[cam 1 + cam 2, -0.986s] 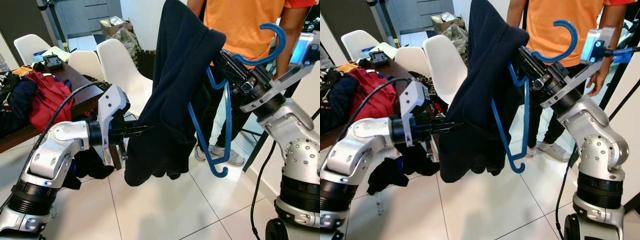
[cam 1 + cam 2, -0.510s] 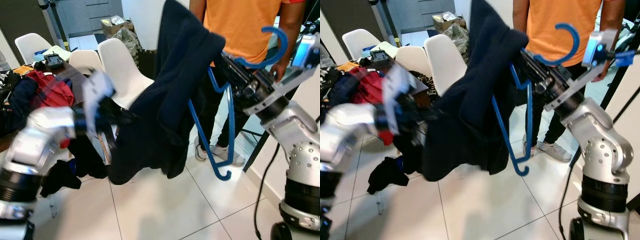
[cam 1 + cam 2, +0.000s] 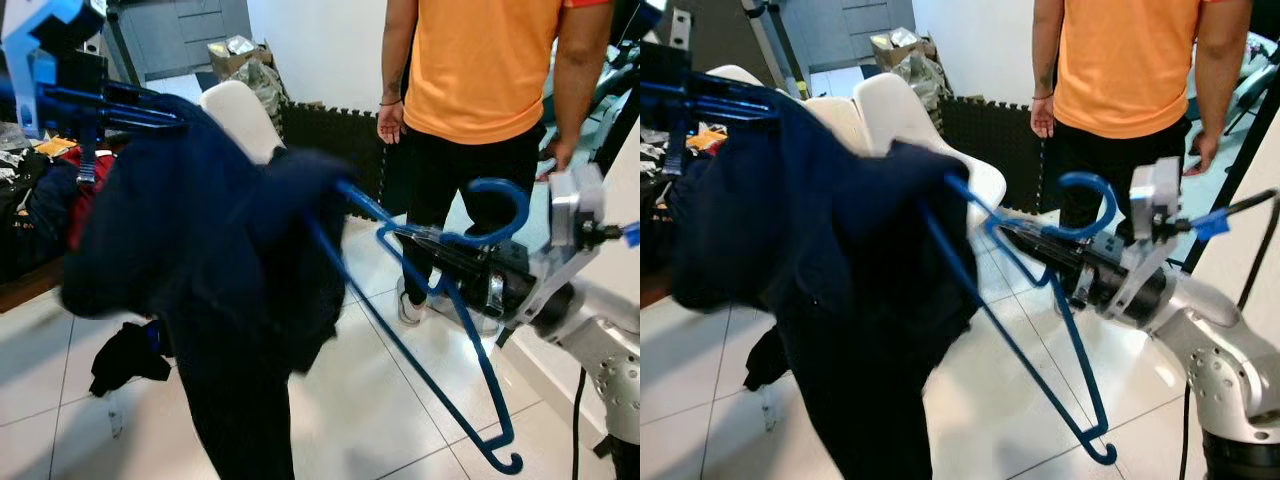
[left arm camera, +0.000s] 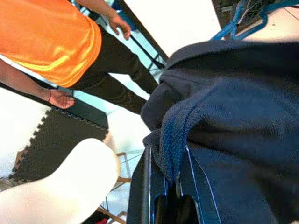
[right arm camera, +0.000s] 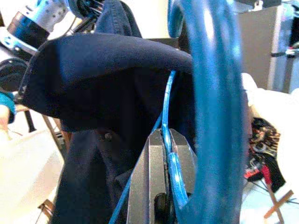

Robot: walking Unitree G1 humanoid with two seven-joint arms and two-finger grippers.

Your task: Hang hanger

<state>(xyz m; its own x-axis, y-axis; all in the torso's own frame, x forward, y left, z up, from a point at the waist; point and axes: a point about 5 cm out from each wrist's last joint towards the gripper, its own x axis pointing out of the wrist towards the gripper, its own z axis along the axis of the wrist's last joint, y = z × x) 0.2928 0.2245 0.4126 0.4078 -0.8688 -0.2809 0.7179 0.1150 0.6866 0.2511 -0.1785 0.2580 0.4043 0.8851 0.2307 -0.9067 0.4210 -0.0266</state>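
The dark blue garment (image 3: 200, 290) is now lifted high at the upper left and draping down, at nine o'clock from the right gripper; one second ago it hung bunched and upright beside it. The left gripper (image 4: 170, 186) has lifted toward eleven o'clock, its fingers closed tight on a fold of the cloth. The right gripper (image 5: 164, 154) pinches the blue hanger (image 3: 440, 330) just under its hook, fingers closed on the thin bar. The hanger has tilted; one end sits inside the garment, the other end points down at five o'clock. A person (image 3: 480, 70) stands behind, at one o'clock. I judge the cloth is only half on, so hanging must wait.
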